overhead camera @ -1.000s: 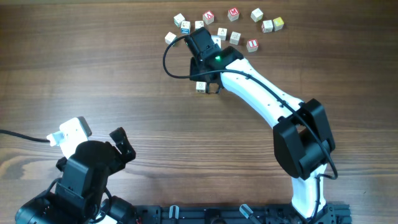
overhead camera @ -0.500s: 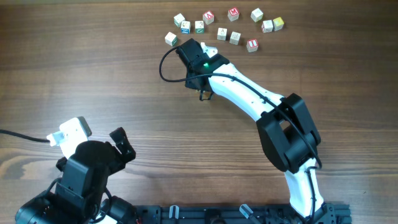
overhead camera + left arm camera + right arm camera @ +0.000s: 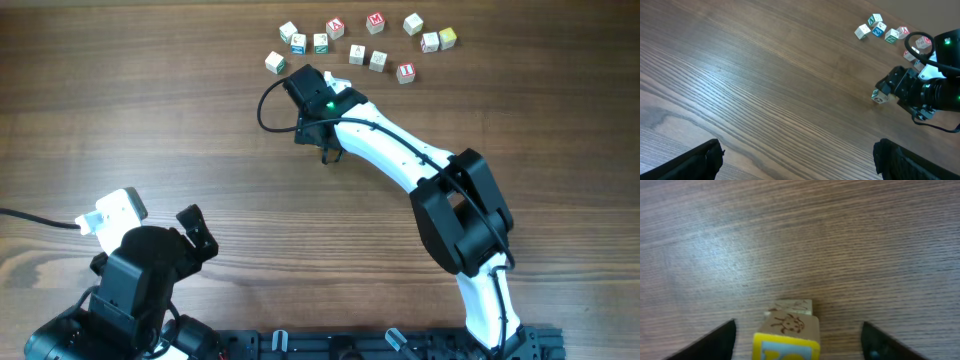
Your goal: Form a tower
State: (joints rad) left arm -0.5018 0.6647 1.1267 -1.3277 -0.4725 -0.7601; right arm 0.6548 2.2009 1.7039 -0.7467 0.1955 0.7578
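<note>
My right gripper (image 3: 798,325) stands spread clear of the tower (image 3: 786,332), which I judge light, rigid and tippy, best pinched on opposite flat faces; my left gripper (image 3: 797,150) gapes open

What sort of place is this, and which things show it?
Probably a robotics test bench: a left arm and right arm at a wooden table, with loose alphabet cubes and a short cube stack.
</note>
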